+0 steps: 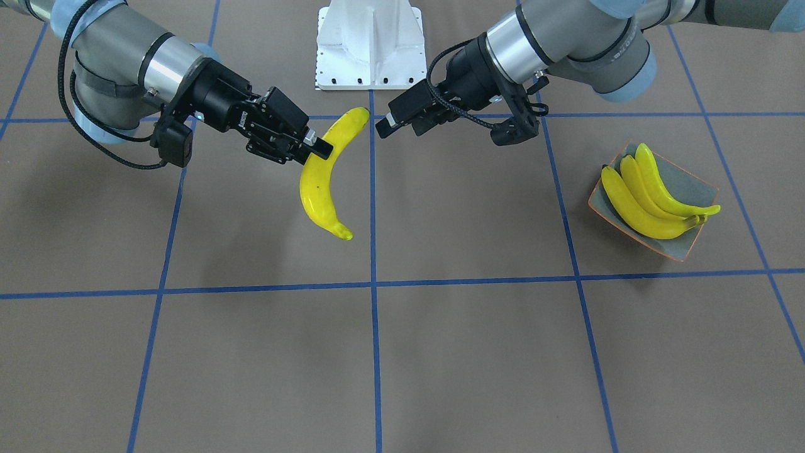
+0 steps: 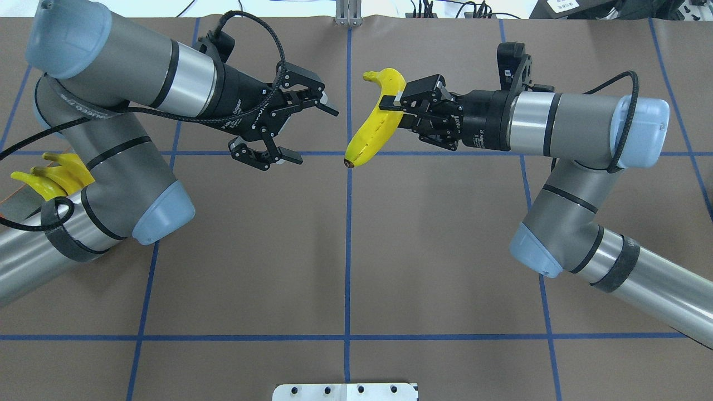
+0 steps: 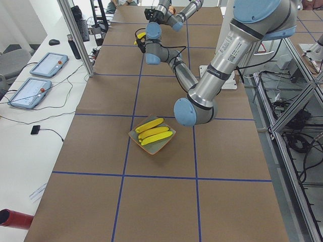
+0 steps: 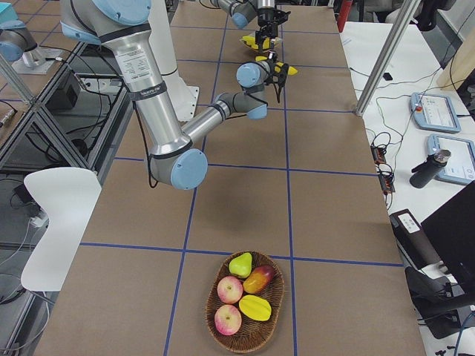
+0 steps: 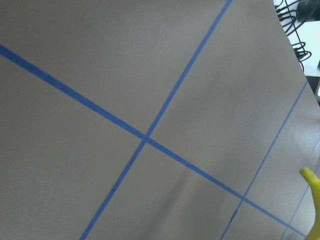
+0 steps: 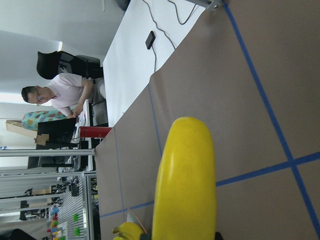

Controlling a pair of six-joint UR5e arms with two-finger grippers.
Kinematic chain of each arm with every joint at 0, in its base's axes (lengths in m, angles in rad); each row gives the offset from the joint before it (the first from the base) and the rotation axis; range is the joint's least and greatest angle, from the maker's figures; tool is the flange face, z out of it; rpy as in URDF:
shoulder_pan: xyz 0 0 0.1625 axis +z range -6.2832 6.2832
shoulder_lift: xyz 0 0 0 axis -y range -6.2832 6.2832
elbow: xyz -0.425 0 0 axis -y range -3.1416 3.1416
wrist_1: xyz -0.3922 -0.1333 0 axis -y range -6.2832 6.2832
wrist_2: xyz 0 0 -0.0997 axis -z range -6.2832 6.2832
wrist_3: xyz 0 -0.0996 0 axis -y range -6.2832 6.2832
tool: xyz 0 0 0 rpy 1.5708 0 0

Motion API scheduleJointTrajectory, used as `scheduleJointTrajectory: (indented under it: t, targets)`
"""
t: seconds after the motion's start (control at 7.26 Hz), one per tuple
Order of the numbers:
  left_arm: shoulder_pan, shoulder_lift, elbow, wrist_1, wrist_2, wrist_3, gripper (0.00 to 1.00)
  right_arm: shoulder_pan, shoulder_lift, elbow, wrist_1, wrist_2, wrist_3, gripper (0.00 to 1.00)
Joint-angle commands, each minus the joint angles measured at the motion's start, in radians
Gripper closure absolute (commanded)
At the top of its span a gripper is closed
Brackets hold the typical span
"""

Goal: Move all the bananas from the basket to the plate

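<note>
Overhead: left arm [image 2: 120,184] is covering most of the plate [image 2: 11,196] – only an orange edge and the stem ends of the bananas [image 2: 55,172] are peeking out. Left wrist camera: held banana [image 5: 315,205] is running off the right edge, tip only. Right wrist camera: same banana is spilling past the bottom edge, blocking the table [image 6: 240,100] beyond. Side views: left gripper [image 2: 316,136] and right gripper [image 2: 390,103] are sitting too far off, too small to read. Front view: right arm [image 1: 113,56] and left arm are running off the top edge
</note>
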Motion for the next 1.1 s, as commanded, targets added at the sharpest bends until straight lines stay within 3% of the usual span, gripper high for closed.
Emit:
scheduleJointTrajectory:
  t: [0.0,0.41,0.69,0.96]
  targets:
    - [0.001,0.005,-0.026,-0.069,0.000,-0.001,0.00,-0.011,0.004,-0.003,0.117,-0.002,0.120,1.00]
    - [0.001,0.010,-0.028,-0.254,0.002,-0.103,0.00,-0.020,0.010,-0.006,0.249,-0.037,0.241,1.00]
    - [0.001,0.008,-0.023,-0.319,0.002,-0.105,0.00,-0.080,0.025,-0.063,0.383,-0.109,0.234,1.00]
    - [0.001,0.002,-0.020,-0.335,0.002,-0.107,0.00,-0.094,0.038,-0.112,0.508,-0.126,0.217,1.00]
